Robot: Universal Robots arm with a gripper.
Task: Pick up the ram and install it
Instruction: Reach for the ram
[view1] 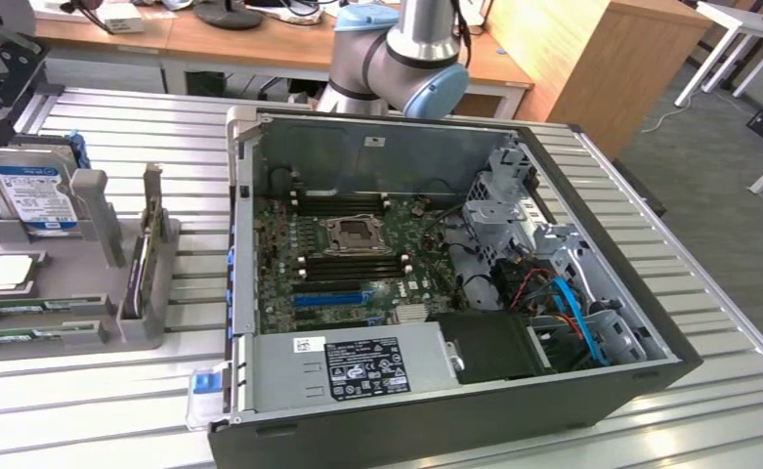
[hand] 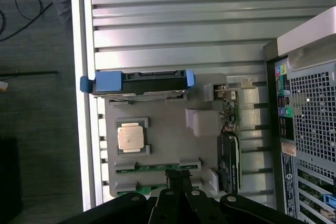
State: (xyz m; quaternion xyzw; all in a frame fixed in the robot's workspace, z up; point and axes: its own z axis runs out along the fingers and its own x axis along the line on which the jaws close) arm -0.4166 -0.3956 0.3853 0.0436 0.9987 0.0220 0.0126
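Power supply (view1: 355, 366) lies nearest in the exterior view, at the close end of the case (view1: 395, 435). The case rests on its side with the cover off, so the motherboard (view1: 342, 254) faces upward for access. On that view's left we find a grey fixture (view1: 107, 332), close beside the case. It holds the ram (view1: 22, 311) on edge in a slot, presumably to present it in a fixed pose for grasping. A hard drive (view1: 36, 195) stands in the same fixture. The arm (view1: 401, 59) rises behind the case. The surface (view1: 694, 293) is slatted metal; wooden desks (view1: 225, 39) and grey floor (view1: 733, 147) lie beyond.

In the wrist view, the claw (hand: 178, 178) hangs above the fixture (hand: 168, 140), fingers together and, by our reading, gripping nothing. The ram (hand: 157, 167) sits in its slot beneath the claw tip, not yet lifted. The fixture and case (hand: 310, 114) rest on the slatted surface (hand: 173, 19), with dark floor (hand: 37, 129) past its edge.
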